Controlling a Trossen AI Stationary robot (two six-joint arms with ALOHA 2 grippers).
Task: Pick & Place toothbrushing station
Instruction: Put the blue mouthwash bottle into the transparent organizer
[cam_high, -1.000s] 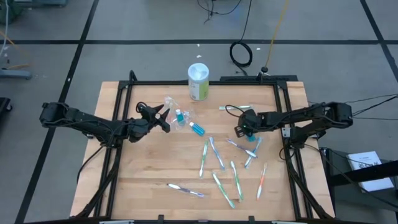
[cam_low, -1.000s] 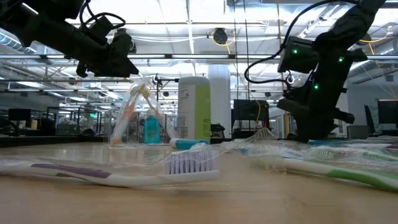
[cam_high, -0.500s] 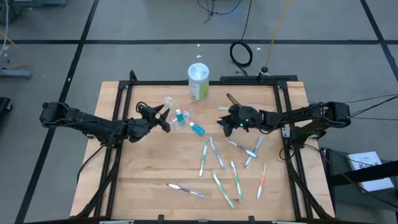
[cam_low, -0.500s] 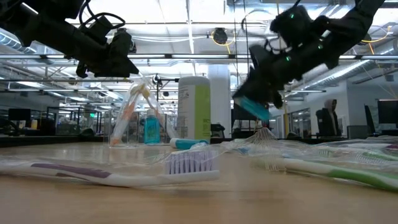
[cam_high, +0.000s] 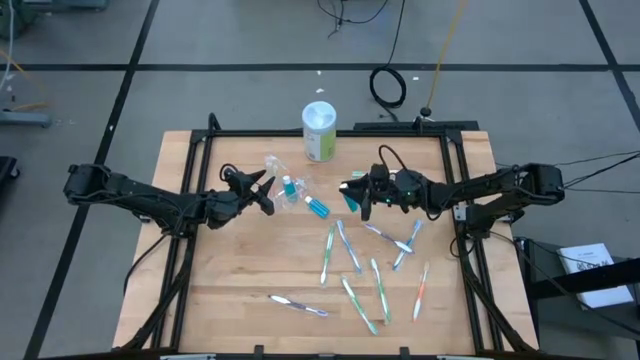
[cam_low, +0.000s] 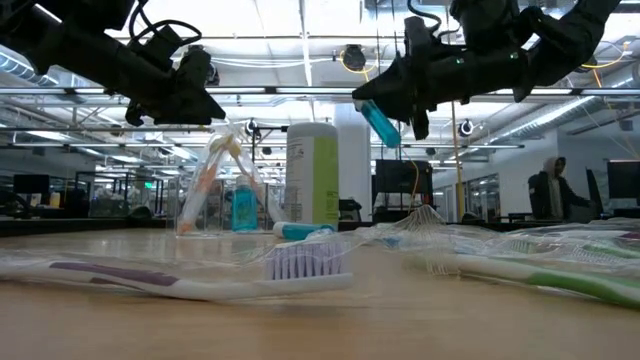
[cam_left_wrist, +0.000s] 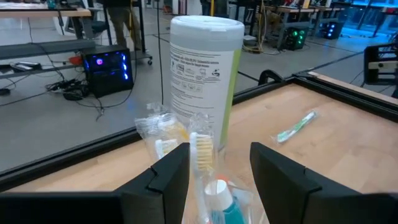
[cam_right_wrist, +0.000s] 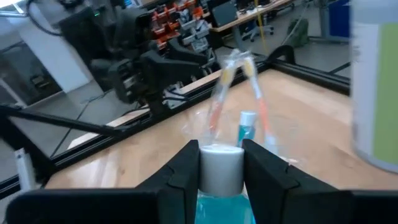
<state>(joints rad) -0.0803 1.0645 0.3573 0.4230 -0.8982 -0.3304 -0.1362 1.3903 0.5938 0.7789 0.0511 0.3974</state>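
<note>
A clear crinkly container (cam_high: 281, 180) stands on the table with toothbrushes and a blue tube inside; it also shows in the low view (cam_low: 222, 190). My left gripper (cam_high: 265, 192) is open beside it, a finger on either side of its top (cam_left_wrist: 202, 149); I cannot tell whether it touches. My right gripper (cam_high: 356, 194) is shut on a blue tube (cam_low: 381, 124) in the air to the container's right. Another blue tube (cam_high: 317, 207) lies flat near the container. Several toothbrushes (cam_high: 349, 252) lie flat on the near right part of the table. My right gripper pinches the blue tube's white cap end between its two fingers, and the body hangs below them. The fingers come roughly level from the table's right side. The tube is lifted clear and slants downward (cam_low: 388, 136).
A white and green canister (cam_high: 319, 130) stands at the table's far edge, behind the container. A black frame (cam_high: 330, 134) rims the table. A purple-handled toothbrush (cam_low: 200, 275) lies near the front edge. A person (cam_low: 548, 185) stands far off in the room.
My right gripper has risen from the table's right part with the blue tube and carried it toward the table's left, toward the container. The tube, down among the toothbrushes a second ago, now hangs well above the table. My left gripper has kept still.
</note>
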